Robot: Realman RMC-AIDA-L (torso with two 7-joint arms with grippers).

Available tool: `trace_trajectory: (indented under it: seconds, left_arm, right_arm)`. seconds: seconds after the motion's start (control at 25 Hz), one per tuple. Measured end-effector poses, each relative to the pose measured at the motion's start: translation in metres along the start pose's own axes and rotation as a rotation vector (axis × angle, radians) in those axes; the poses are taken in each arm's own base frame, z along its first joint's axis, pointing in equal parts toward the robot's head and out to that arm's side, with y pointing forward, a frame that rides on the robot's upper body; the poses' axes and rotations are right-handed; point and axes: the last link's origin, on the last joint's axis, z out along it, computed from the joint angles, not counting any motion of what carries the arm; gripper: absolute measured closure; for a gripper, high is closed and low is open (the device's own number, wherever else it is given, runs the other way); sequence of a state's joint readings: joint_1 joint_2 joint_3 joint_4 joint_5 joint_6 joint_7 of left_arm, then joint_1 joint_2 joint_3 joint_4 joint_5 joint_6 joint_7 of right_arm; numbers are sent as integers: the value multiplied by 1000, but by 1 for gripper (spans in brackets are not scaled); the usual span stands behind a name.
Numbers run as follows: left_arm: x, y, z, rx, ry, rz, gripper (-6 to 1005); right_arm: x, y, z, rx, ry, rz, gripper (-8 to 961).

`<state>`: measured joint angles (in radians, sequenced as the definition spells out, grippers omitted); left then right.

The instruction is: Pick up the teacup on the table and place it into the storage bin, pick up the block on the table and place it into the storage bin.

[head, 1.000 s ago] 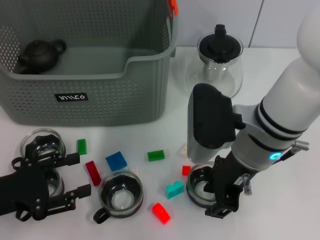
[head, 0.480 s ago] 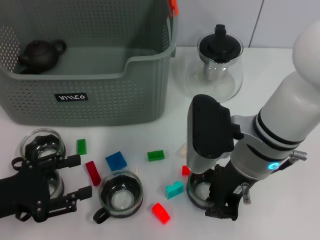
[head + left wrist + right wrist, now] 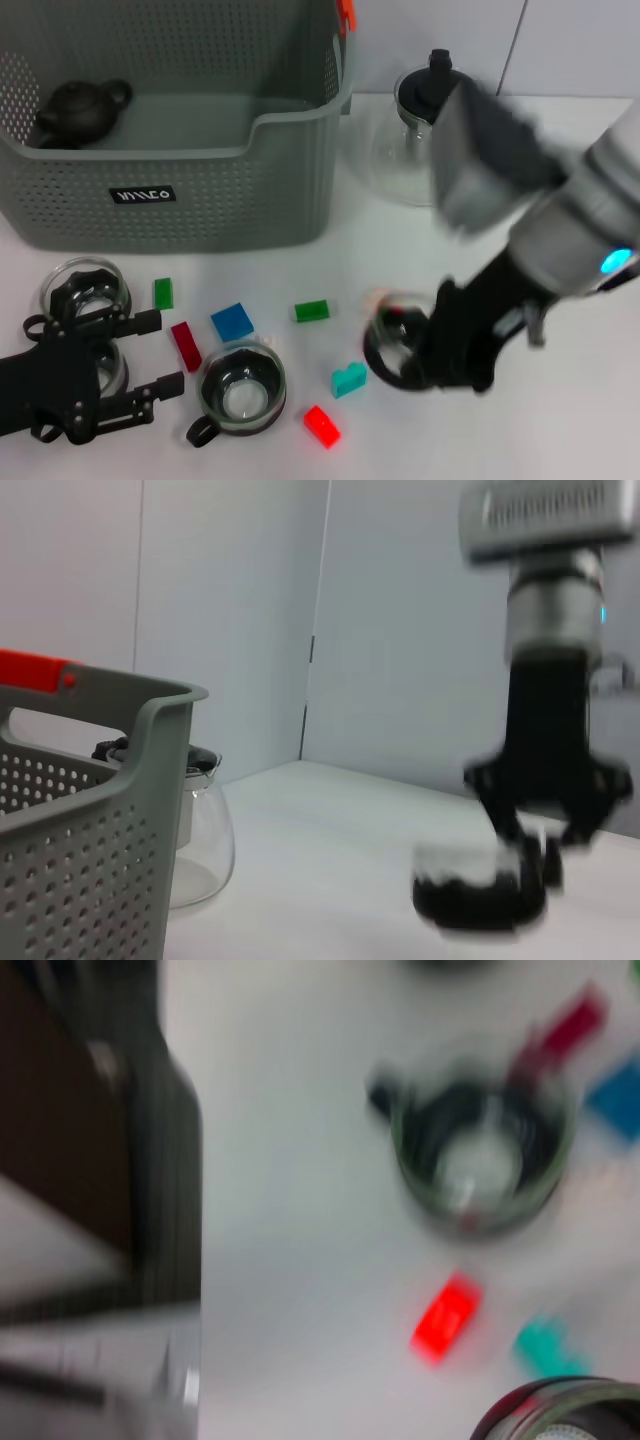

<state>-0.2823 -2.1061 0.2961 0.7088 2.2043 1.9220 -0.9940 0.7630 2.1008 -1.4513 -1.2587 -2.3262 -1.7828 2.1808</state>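
Note:
My right gripper (image 3: 432, 350) is shut on a glass teacup (image 3: 393, 340), holding it tilted just above the table at the front right; the left wrist view shows that teacup (image 3: 478, 900) under the right gripper (image 3: 530, 852). Another teacup (image 3: 243, 388) stands front centre, also in the right wrist view (image 3: 480, 1155). Loose blocks lie around: blue (image 3: 232, 322), green (image 3: 312, 311), teal (image 3: 349, 379), red (image 3: 322, 426), dark red (image 3: 186, 346). The grey storage bin (image 3: 290, 118) stands at the back left. My left gripper (image 3: 158, 352) rests open at the front left.
A dark teapot (image 3: 80, 108) lies inside the bin. A glass kettle (image 3: 420, 135) with a black lid stands right of the bin. Two more teacups (image 3: 85, 288) sit at the front left by my left gripper, with a small green block (image 3: 163, 293) beside them.
My right arm has swung up and its gripper has carried the teacup off the table, slightly left and tilted. The left arm has not moved.

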Motion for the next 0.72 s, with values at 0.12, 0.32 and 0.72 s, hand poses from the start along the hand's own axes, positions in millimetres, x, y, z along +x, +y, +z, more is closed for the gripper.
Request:
trace_trajectory:
  seconds: [0.12,0.32,0.72]
  left_arm:
    - [-1,1,0,1,0,-2,267]
    - [-2,2,-1,6,1,-7,267]
    - [1,-1,5,-8,13,-7,267]
  right_arm:
    - [-6,-6,-39,-1,-249,38,888]
    - [-25,1,-79,-70,-637,-31,890]
    - [-115,-72,-110,295,-867,115,895]
